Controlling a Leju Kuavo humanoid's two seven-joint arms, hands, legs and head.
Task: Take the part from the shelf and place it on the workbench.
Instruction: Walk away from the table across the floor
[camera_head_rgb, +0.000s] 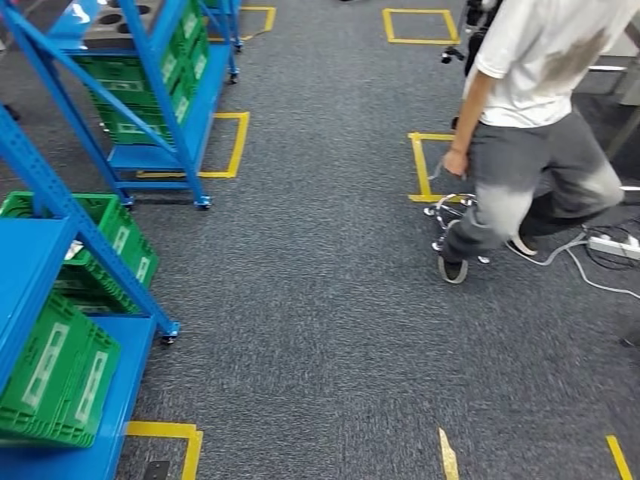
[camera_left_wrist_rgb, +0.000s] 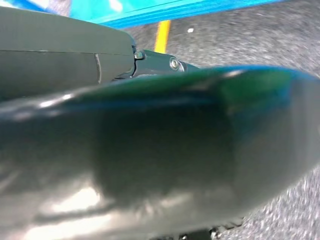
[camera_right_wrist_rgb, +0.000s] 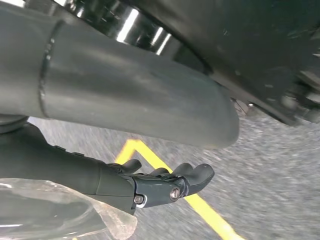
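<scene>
Two blue shelves stand at the left in the head view, a near one (camera_head_rgb: 45, 250) and a far one (camera_head_rgb: 177, 110), both with green crates (camera_head_rgb: 60, 370). On the far shelf's top level lies a grey piece with round holes (camera_head_rgb: 113, 20). My left hand (camera_left_wrist_rgb: 75, 50) hangs low over the carpet, with its thumb and one dark finger (camera_left_wrist_rgb: 166, 62) lying straight and nothing in them. My right hand (camera_right_wrist_rgb: 166, 182) also hangs over the carpet, its fingers (camera_right_wrist_rgb: 192, 175) stretched out and lightly curved around nothing. A clear plastic film (camera_right_wrist_rgb: 56, 210) shows beside its wrist.
A person (camera_head_rgb: 528, 110) in a white shirt and grey trousers is low down with bent knees at the right side. A power strip (camera_head_rgb: 611, 243) and cables (camera_head_rgb: 596, 275) lie behind them. Yellow tape marks (camera_head_rgb: 162, 432) outline squares on the grey carpet (camera_head_rgb: 317, 300) between the shelves and the person.
</scene>
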